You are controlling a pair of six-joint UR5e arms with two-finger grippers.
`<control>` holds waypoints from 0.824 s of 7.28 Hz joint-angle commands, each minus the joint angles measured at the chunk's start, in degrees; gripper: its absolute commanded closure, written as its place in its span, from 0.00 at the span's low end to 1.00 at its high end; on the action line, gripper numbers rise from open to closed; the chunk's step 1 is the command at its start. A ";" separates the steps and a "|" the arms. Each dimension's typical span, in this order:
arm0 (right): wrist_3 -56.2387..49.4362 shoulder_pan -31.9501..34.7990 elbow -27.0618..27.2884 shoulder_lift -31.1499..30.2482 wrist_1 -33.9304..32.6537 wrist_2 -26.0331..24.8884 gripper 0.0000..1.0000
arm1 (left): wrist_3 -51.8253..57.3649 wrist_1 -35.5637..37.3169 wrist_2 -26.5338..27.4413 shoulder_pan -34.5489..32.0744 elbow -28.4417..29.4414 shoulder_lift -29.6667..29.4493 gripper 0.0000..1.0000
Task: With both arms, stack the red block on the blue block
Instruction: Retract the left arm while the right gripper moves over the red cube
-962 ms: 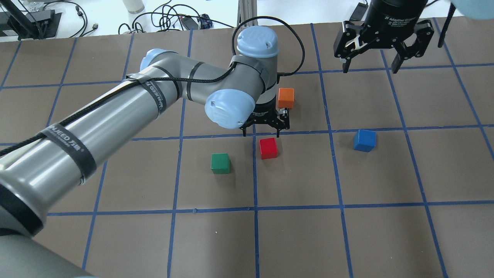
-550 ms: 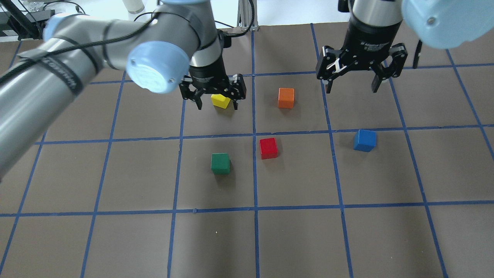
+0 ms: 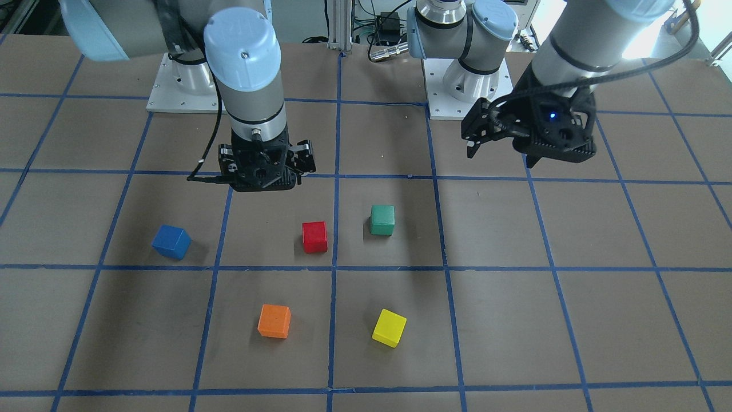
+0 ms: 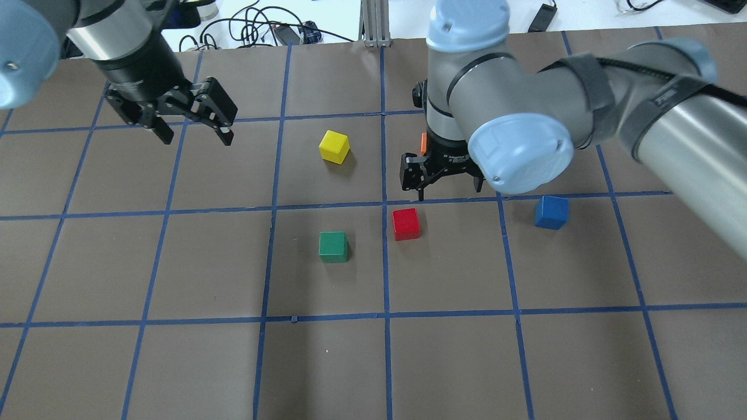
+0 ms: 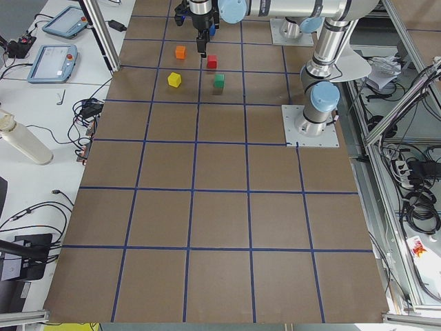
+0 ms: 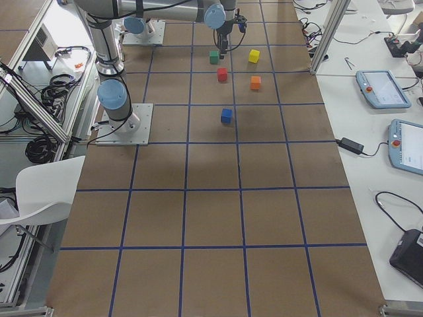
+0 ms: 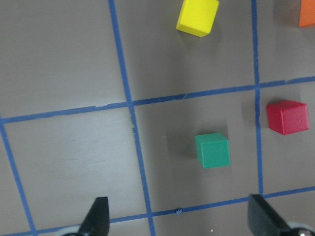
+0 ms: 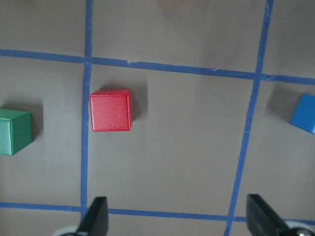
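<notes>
The red block (image 4: 406, 224) sits on the brown table near the centre; it also shows in the front view (image 3: 315, 237) and the right wrist view (image 8: 111, 110). The blue block (image 4: 551, 212) sits apart to its right, also in the front view (image 3: 171, 241) and at the right wrist view's edge (image 8: 305, 114). My right gripper (image 4: 446, 185) is open and empty, hovering just beyond the red block, slightly toward the blue one. My left gripper (image 4: 195, 137) is open and empty at the far left, high above the table.
A green block (image 4: 333, 247) sits left of the red one. A yellow block (image 4: 334, 146) lies farther back. An orange block (image 3: 274, 321) is mostly hidden behind my right gripper in the overhead view. Blue tape lines grid the table (image 4: 373, 361).
My left arm has swung away from the red block, back and to the far left. My right arm has come in from the back right to hover by the red block. The blocks have not moved.
</notes>
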 commanded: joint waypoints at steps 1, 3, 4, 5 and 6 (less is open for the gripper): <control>1.63 2.91 3.99 4.37 -9.72 0.08 0.00 | -0.11 -0.17 -0.11 1.15 -3.21 2.61 0.00; 1.63 2.91 4.00 6.14 -12.03 -0.01 0.00 | -4.85 4.63 -0.28 -0.33 -6.12 0.95 0.00; 1.63 2.91 4.08 6.75 -12.82 -0.01 0.00 | -4.95 5.53 -0.19 -2.17 -7.09 0.86 0.00; 2.33 2.91 4.08 8.59 -15.88 0.17 0.00 | -4.95 6.68 -0.11 -2.45 -7.27 0.86 0.00; 3.38 3.00 4.00 10.34 -17.04 0.17 0.00 | -4.87 6.69 -0.11 -2.54 -7.27 0.77 0.00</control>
